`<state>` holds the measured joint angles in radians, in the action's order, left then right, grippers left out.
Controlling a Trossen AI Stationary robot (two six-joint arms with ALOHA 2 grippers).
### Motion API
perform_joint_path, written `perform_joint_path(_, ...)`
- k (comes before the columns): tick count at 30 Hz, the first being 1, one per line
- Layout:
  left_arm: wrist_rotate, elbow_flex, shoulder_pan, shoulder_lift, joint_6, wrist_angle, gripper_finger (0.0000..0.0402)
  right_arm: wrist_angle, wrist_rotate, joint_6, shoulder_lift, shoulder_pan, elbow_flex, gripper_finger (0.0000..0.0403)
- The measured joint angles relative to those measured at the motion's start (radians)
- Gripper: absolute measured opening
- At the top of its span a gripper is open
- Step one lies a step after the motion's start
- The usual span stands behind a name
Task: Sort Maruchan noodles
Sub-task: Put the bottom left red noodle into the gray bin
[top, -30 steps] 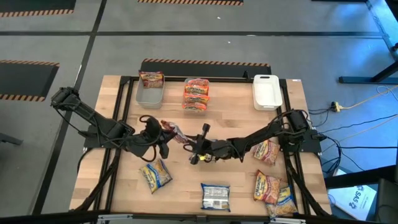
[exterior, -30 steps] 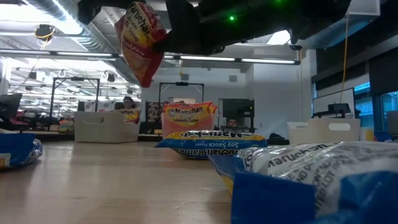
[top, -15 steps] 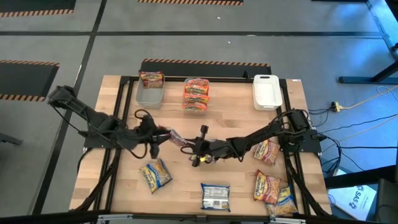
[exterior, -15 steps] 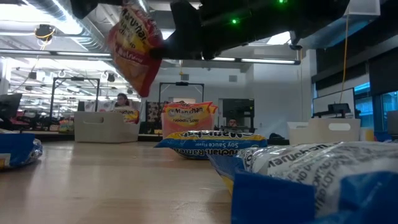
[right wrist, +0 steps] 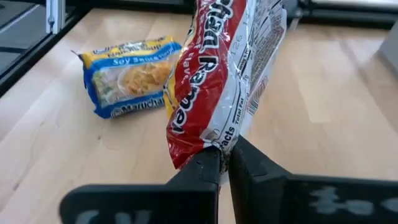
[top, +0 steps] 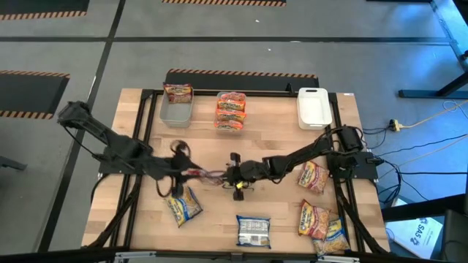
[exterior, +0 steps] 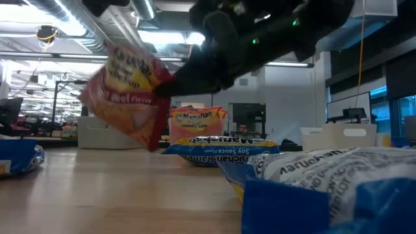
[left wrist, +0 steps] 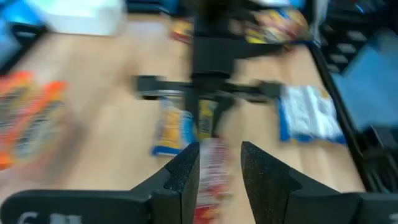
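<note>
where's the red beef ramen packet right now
In the high view the red packet hangs mid-table, pinched by the right gripper, the left gripper just beside it.

Red-and-yellow Maruchan packet (right wrist: 217, 74) suspended mid-worktop, pinched at one end. Blue-yellow soy sauce packet (top: 183, 205) lies flat nearby. White-blue packet (top: 253, 231) lies at the near edge.

Light wood table (top: 278, 212) with a black frame, sitting on a grey concrete floor (top: 219, 44) with yellow-black hazard tape strips (top: 241, 73) just past its far edge. Behind it the room is an open workshop: exposed ceiling ducts (exterior: 39, 32), strip lights (exterior: 214, 62), a window (exterior: 396, 107) on one side, monitors.
</note>
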<state>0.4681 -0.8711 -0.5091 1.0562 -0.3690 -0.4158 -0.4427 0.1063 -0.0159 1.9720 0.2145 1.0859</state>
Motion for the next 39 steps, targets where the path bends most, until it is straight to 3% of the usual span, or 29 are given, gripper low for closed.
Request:
perform_joint_path(5,-0.085,0.000,0.032,0.161,0.010,0.030,0.0109,0.014,-0.133,-0.035,0.000,-0.035,0.000,0.0000)
perform_joint_path(8,-0.166,0.000,0.084,0.227,-0.012,0.029,0.0114,0.019,-0.149,-0.034,0.000,-0.032,0.000,0.0000)
perform_joint_path(12,-0.375,-0.012,0.172,0.269,-0.029,0.025,0.0137,0.024,-0.152,-0.035,0.000,-0.031,0.000,0.0000)
perform_joint_path(14,-0.415,-0.029,0.201,0.272,-0.024,0.025,0.0148,0.024,-0.151,-0.037,0.000,-0.031,0.000,0.0000)
perform_joint_path(18,-0.383,-0.060,0.228,0.265,0.035,0.019,0.0159,0.026,-0.147,-0.038,0.000,-0.031,0.000,0.0000)
perform_joint_path(24,-0.359,-0.066,0.228,0.264,0.050,0.153,0.0157,0.026,-0.143,-0.039,0.000,-0.031,0.000,0.0000)
perform_joint_path(28,-0.287,-0.066,0.238,0.264,0.045,0.186,0.0154,0.027,-0.127,-0.036,0.000,-0.031,0.000,0.0000)
perform_joint_path(31,-0.332,-0.066,0.238,0.264,0.061,0.186,0.0160,0.027,-0.124,-0.033,0.000,-0.031,0.000,0.0000)
perform_joint_path(39,-0.321,-0.066,0.234,0.264,0.013,0.056,0.0266,0.027,-0.125,-0.030,0.000,-0.032,0.000,0.0000)
